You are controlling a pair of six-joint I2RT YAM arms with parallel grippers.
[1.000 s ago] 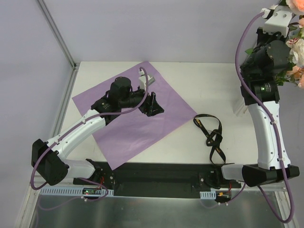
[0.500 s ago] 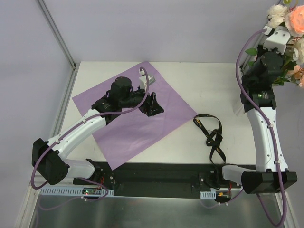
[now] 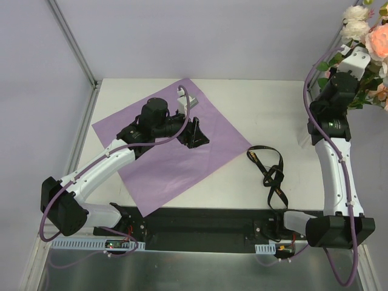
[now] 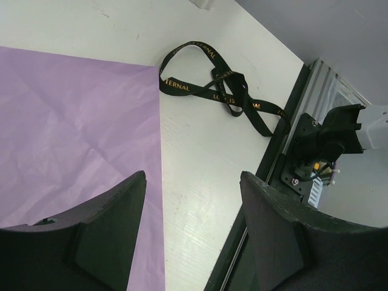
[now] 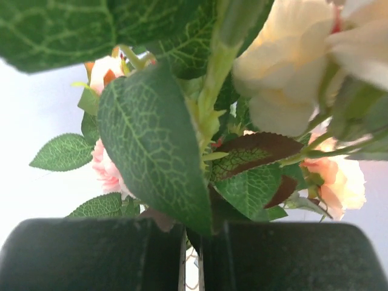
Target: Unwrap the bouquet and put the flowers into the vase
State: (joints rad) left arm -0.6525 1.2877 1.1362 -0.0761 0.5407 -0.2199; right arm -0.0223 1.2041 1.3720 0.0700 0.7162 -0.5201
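The left gripper (image 3: 195, 134) hangs over the purple paper sheet (image 3: 176, 151), a bit left of the middle of the top view. Its two black fingers (image 4: 106, 233) stand wide apart, and there is nothing between them. The paper lies flat and spread out on the white table (image 3: 267, 112), with one corner pointing to the right. Just past that corner, the black ribbon (image 3: 270, 171) lies in loose loops on the table. It is touching the paper.

The right arm (image 3: 334, 163) reaches up high at the right edge of the top view. In its own camera, the right gripper (image 5: 194, 233) has its fingers pressed almost together, and green stems go down into the thin gap between them. So it holds the flowers (image 3: 371, 33), which are in the top right corner, lowered into the vase. Pink and cream blooms and big green leaves (image 5: 151, 139) fill that camera's view.

A small white part of the vase peeks out just left of the right arm.
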